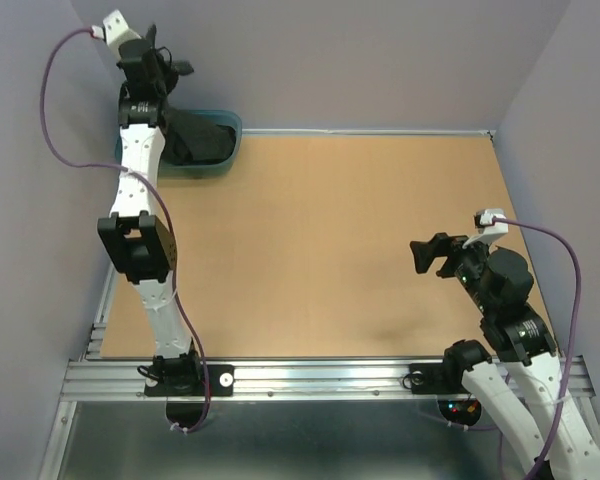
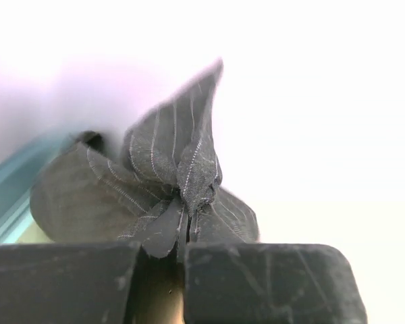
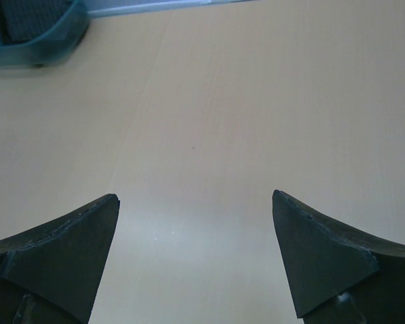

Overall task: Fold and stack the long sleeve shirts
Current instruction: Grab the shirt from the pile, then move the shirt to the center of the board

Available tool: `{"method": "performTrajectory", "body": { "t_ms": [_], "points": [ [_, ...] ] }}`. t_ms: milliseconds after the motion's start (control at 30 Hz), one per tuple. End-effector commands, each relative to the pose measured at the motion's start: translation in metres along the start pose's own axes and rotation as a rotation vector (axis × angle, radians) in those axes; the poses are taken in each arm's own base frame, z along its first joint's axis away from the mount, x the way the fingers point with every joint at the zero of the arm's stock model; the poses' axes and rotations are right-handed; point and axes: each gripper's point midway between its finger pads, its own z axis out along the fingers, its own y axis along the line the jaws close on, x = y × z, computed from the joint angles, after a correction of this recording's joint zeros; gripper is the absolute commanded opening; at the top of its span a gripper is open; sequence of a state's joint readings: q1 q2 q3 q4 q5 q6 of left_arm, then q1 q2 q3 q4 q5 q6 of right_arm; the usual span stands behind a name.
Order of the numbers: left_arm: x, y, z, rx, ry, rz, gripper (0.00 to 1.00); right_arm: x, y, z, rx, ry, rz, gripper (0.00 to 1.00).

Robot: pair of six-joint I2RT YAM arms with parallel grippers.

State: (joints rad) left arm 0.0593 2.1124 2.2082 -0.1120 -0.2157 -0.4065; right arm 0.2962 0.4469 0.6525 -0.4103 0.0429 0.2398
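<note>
Cloth of the black, thinly pinstriped long sleeve shirt (image 2: 182,162) is nipped between the left jaws, which are closed tight on a small peaked fold. The rest of the garment lies crumpled in the translucent teal plastic tub (image 1: 234,126) at the far left corner of the tan wooden tabletop (image 1: 350,250). The white-and-black left arm (image 1: 140,200) reaches out directly over that tub. Bunched as it is, the shirt shows no readable long axis; collar and sleeves cannot be told apart.

The right jaws stand wide apart and hold nothing, hanging over bare tabletop at the near right, well apart from the tub. From them the shirt lies far off to the left and away. The left arm is plainly the nearer, and I judge the coming move to be its own: lifting the cloth up out of the tub and bringing it rightward and nearer, onto open tabletop.
</note>
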Motion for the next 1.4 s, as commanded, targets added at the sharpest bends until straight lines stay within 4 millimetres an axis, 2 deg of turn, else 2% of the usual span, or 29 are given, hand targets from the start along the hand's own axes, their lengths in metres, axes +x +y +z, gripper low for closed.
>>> {"method": "performTrajectory", "body": {
  "t_ms": [0,33,100,167,267,333,367,433,467,500,533,567,600,700,733,767,800,833,867,900,933,967,1000,1033,1100,1200,1300,1333,1367],
  "points": [
    [-0.185,-0.146,-0.16,0.511,-0.367,-0.142,0.0,-0.032,0.008,-0.01,-0.025,-0.114,0.011,1.0],
    [-0.191,-0.169,-0.187,0.585,-0.38,-0.147,0.0,-0.039,0.01,-0.015,-0.031,-0.136,0.015,1.0],
    [-0.224,-0.197,-0.252,0.721,-0.463,-0.142,0.0,-0.045,0.01,-0.019,-0.033,-0.157,0.022,1.0],
    [-0.237,-0.224,-0.305,0.856,-0.483,-0.153,0.0,-0.054,0.012,-0.026,-0.04,-0.19,0.031,1.0],
    [-0.253,-0.244,-0.373,1.04,-0.494,-0.193,0.0,-0.062,0.011,-0.034,-0.03,-0.225,0.044,1.0],
    [-0.248,-0.261,-0.41,1.157,-0.464,-0.223,0.0,-0.067,0.008,-0.041,-0.017,-0.252,0.054,1.0],
    [-0.247,-0.268,-0.441,1.244,-0.448,-0.234,0.0,-0.071,0.008,-0.045,-0.015,-0.271,0.061,1.0],
    [-0.223,-0.277,-0.454,1.303,-0.374,-0.23,0.0,-0.075,0.004,-0.05,0.005,-0.289,0.066,1.0],
    [-0.221,-0.276,-0.478,1.367,-0.355,-0.227,0.0,-0.076,0.003,-0.052,0.009,-0.295,0.069,1.0],
    [-0.211,-0.278,-0.487,1.402,-0.321,-0.224,0.0,-0.077,0.002,-0.054,0.014,-0.301,0.069,1.0],
    [-0.176,-0.288,-0.491,1.438,-0.215,-0.214,0.0,-0.077,0.001,-0.055,0.021,-0.305,0.069,1.0],
    [-0.166,-0.284,-0.508,1.487,-0.189,-0.186,0.04,-0.076,-0.002,-0.055,0.034,-0.304,0.07,1.0],
    [-0.119,-0.291,-0.505,1.496,-0.069,-0.154,0.09,-0.075,-0.003,-0.055,0.039,-0.3,0.068,1.0],
    [-0.068,-0.272,-0.508,1.446,0.035,-0.124,0.23,-0.07,-0.006,-0.051,0.058,-0.275,0.073,1.0],
    [-0.002,-0.266,-0.496,1.394,0.168,-0.076,0.43,-0.067,-0.005,-0.046,0.06,-0.252,0.071,1.0],
    [0.011,-0.253,-0.5,1.376,0.189,-0.069,0.52,-0.065,-0.005,-0.043,0.061,-0.236,0.074,1.0],
    [0.065,-0.237,-0.486,1.3,0.291,-0.031,0.6,-0.062,-0.004,-0.04,0.055,-0.22,0.073,1.0],
    [0.084,-0.227,-0.489,1.288,0.335,-0.02,0.76,-0.059,0.001,-0.037,0.03,-0.198,0.067,1.0],
    [0.112,-0.206,-0.486,1.234,0.395,-0.009,0.83,-0.055,0.003,-0.03,0.025,-0.165,0.066,1.0],
    [0.122,-0.195,-0.483,1.198,0.411,-0.007,0.92,-0.052,0.007,-0.027,0.004,-0.145,0.065,1.0],
    [0.13,-0.184,-0.479,1.151,0.421,-0.007,0.94,-0.049,0.009,-0.022,-0.003,-0.12,0.061,1.0],
    [0.125,-0.168,-0.462,1.032,0.375,-0.027,0.96,-0.046,0.011,-0.018,-0.009,-0.101,0.06,1.0],
    [0.147,-0.144,-0.447,0.898,0.42,0.004,0.97,-0.039,0.012,-0.008,-0.008,-0.053,0.056,1.0],
    [0.151,-0.13,-0.434,0.8,0.415,0.008,0.98,-0.036,0.012,-0.002,-0.008,-0.029,0.058,1.0],
    [0.175,-0.081,-0.399,0.541,0.447,0.083,0.98,-0.022,0.015,0.014,-0.008,0.054,0.067,1.0],
    [0.205,-0.06,-0.388,0.466,0.541,0.082,0.97,-0.005,0.021,0.031,-0.03,0.149,0.086,1.0],
    [0.252,-0.039,-0.389,0.428,0.66,0.078,0.97,0.028,0.024,0.055,-0.04,0.306,0.105,1.0],
    [0.261,-0.034,-0.388,0.414,0.679,0.074,0.97,0.028,0.025,0.055,-0.044,0.307,0.108,1.0],
    [0.272,-0.03,-0.387,0.4,0.702,0.074,0.97,0.044,0.022,0.062,-0.03,0.365,0.113,1.0]
  ]
}}
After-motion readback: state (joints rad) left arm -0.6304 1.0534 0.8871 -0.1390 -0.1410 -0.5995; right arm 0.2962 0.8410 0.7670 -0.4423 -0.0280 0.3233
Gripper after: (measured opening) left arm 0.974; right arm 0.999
